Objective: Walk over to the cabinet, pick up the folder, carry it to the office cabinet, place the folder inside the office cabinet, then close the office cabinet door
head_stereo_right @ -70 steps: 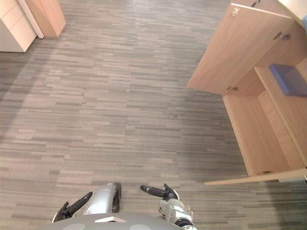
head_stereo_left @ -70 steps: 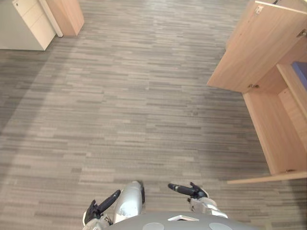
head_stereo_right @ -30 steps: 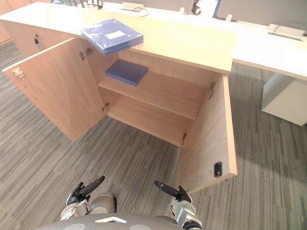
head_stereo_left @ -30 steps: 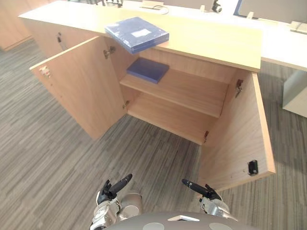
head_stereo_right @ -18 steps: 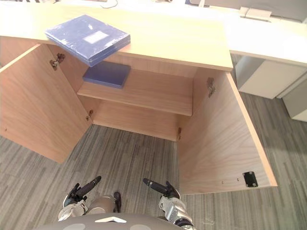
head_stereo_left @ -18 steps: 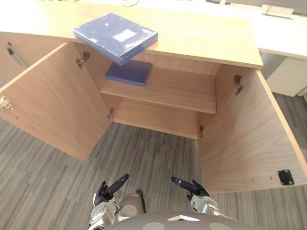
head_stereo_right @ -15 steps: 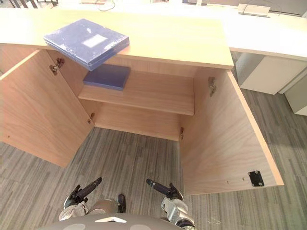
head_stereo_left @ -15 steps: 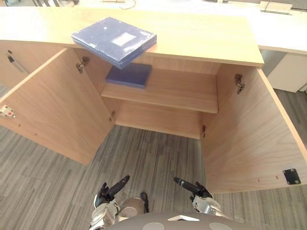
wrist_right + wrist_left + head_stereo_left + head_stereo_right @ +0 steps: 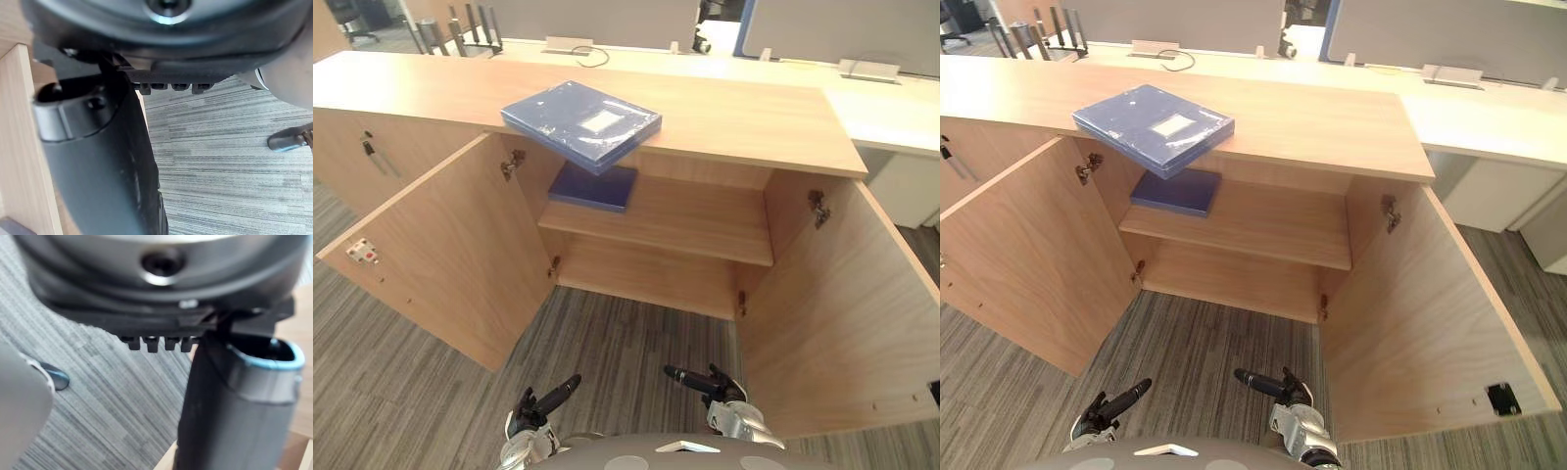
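Folder [image 9: 580, 124], blue, lies flat on top of the cabinet [image 9: 744, 110], one corner overhanging its open front. Both doors [image 9: 450, 250] stand wide. A second blue folder [image 9: 594, 186] rests on the cabinet's shelf. Left hand [image 9: 540, 402] and right hand [image 9: 710, 383] hang low before the cabinet, fingers straight, empty. The walk looks done; pick-up, carrying, placing and door-closing remain.

Cabinet [image 9: 744, 117] straight ahead. Folder [image 9: 582, 122] lies on its top, left part, a corner overhanging the front edge. Beneath, inside: second folder [image 9: 597, 186] on the shelf [image 9: 685, 220], left end. Left door [image 9: 450, 255] and right door [image 9: 842, 304] swung out, floor [image 9: 626, 338] between.
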Tool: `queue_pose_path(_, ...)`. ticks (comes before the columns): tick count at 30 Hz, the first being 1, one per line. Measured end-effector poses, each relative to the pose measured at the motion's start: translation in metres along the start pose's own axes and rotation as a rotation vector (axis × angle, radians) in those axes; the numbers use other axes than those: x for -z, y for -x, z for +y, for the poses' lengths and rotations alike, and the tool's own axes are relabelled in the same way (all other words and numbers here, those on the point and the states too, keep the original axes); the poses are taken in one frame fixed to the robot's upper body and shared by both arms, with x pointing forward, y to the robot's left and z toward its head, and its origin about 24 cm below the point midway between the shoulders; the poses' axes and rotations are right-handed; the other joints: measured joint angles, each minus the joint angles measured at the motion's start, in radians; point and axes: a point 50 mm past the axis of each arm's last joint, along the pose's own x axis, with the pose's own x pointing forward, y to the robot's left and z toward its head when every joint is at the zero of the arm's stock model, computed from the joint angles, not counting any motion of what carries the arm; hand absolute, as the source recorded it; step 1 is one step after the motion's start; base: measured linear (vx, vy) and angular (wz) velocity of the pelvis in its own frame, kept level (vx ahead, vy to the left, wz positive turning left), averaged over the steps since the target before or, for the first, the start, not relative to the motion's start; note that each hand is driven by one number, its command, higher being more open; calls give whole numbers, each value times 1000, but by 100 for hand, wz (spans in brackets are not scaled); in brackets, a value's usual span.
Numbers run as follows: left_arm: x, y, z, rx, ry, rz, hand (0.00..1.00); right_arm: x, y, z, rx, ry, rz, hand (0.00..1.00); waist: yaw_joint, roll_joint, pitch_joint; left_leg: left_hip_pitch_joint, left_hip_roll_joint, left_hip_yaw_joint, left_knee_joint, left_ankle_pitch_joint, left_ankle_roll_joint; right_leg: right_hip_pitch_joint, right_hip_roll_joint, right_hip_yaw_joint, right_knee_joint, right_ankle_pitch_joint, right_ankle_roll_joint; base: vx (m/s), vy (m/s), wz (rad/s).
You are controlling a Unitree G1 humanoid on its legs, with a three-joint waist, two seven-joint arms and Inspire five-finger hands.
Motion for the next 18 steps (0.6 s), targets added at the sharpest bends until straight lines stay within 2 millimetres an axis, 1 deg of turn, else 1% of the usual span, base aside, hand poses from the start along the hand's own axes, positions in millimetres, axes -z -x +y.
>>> queue_pose_path(1,-1,0,1,-3,5,-2,100,1,0,1,-6,12,3,100,0,-4,2,1,3,-11,7,-7,-8,2,1,2,-37,12,-1,137,-202,50)
queue_pose_path(2,-3,-1,5,-19,19,-11,100,4,0,6,-24,42,17,100,0,-26,4,3,2,-39,34,-29,-29,2,-8,10,-116,67,-8,160,-236,49)
queue_pose_path(3,-4,-1,7,-25,23,-14,100,5,0,8,-31,53,21,100,0,-38,5,2,0,-51,47,-38,-37,4,-11,11,-140,99,-10,227,-339,68)
queue_pose_path(4,-4,-1,8,-30,20,-14,100,7,0,11,-42,65,27,100,1,-62,4,2,4,-89,68,-52,-56,21,-11,-1,-134,161,-9,222,-316,65)
queue_pose_path(5,0,-1,5,-22,19,1,100,8,0,8,-35,69,37,100,2,-40,-7,-4,27,-116,69,-55,-70,28,5,-31,-135,144,-21,230,-312,63)
queue_pose_path(6,1,0,3,-17,16,4,100,8,0,6,-31,72,40,100,3,-33,-7,-4,38,-125,65,-57,-81,27,13,-43,-135,133,-24,222,-275,51)
queue_pose_path(7,2,0,0,-9,7,4,100,6,0,5,-29,76,37,100,2,-19,-8,-2,62,-145,43,-50,-95,27,33,-69,-135,112,-34,289,-290,39)
queue_pose_path(8,2,0,-1,-7,1,5,100,4,-1,6,-32,80,32,100,3,-14,-8,2,81,-157,19,-43,-108,32,54,-86,-138,101,-46,239,-232,34)
queue_pose_path(10,2,0,-2,-4,-3,5,100,4,-1,8,-38,86,34,100,3,-13,-9,4,108,-169,2,-40,-118,41,81,-105,-152,94,-56,216,-174,18)
queue_pose_path(12,0,-1,-4,4,-11,2,100,5,-1,7,-34,84,38,100,2,-5,-14,5,142,-177,-19,-44,-128,56,119,-121,-185,93,-63,278,-159,11)
queue_pose_path(14,-3,-2,-7,21,-59,-3,100,6,-1,4,-24,71,43,100,2,-6,-14,15,152,-187,-34,-46,-132,79,135,-126,-219,95,-66,242,-31,9)
queue_pose_path(18,-10,-4,-13,64,-166,-24,100,8,0,1,-8,53,50,100,-2,-18,-20,4,140,-218,-20,-50,-138,108,135,-130,-266,101,-55,118,25,17)
